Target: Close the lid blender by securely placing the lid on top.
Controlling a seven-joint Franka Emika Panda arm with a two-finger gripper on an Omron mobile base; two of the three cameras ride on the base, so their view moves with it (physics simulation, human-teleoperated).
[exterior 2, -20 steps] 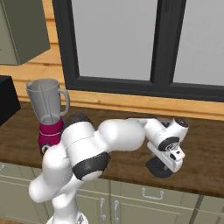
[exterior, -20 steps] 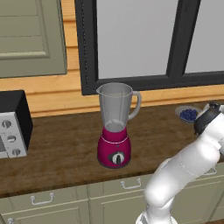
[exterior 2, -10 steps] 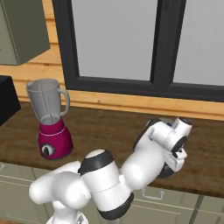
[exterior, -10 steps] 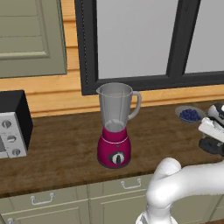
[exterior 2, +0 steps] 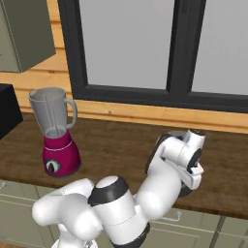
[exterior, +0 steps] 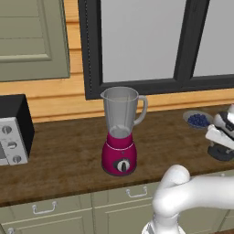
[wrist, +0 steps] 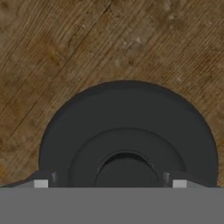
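The gripper (wrist: pixel 106 183) hung right above the lid (wrist: pixel 127 131), which lay flat on the wooden counter (wrist: pixel 52 52), far to the right of the blender (exterior: pixel 120 132). Its two tips stood apart, one on each side of the lid's middle knob, so the claw was not squeezing anything yet. I think the job was at the grabbing step: next it needed to pinch the knob, lift, and carry the lid over to the jar's open top.

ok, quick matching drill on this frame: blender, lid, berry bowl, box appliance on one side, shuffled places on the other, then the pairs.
Things:
1. blender
2. lid
3. berry bowl
4. box appliance

Places:
A. counter's left end
B. flat on the counter under the pincer
C. mid-counter, below the window
D. by the wall, beyond the lid

Pairs: 1-C, 2-B, 3-D, 4-A
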